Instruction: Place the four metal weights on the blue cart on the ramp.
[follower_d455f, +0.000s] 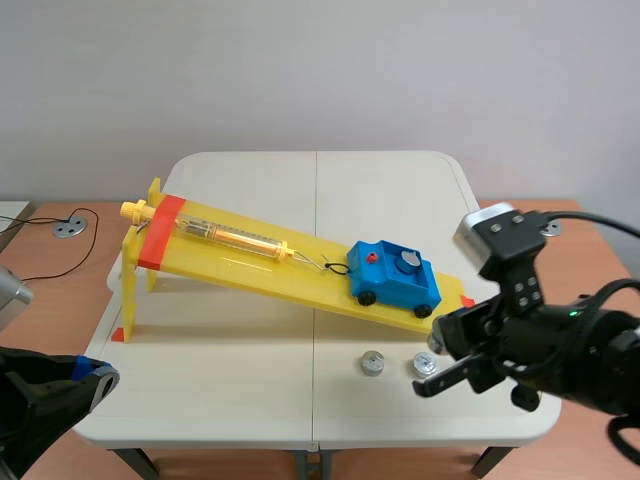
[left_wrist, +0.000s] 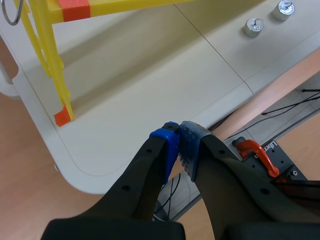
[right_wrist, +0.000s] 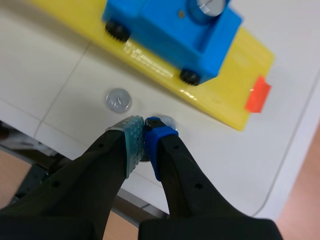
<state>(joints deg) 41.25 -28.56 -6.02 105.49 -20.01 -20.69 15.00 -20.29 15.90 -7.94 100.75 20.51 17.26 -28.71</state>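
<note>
1. On the white table stands a yellow ramp, sloping from the left side down toward the right edge.
2. We see the blue cart at the low end of the ramp, with one metal weight seated on top.
3. Two more lie on the table near its front edge, right of the middle: the left weight and the right weight.
4. We find the right gripper clenched, its tips just over the right weight; it does not pinch the weight.
5. We find the left gripper clenched on nothing, at the front left corner of the table.
</note>
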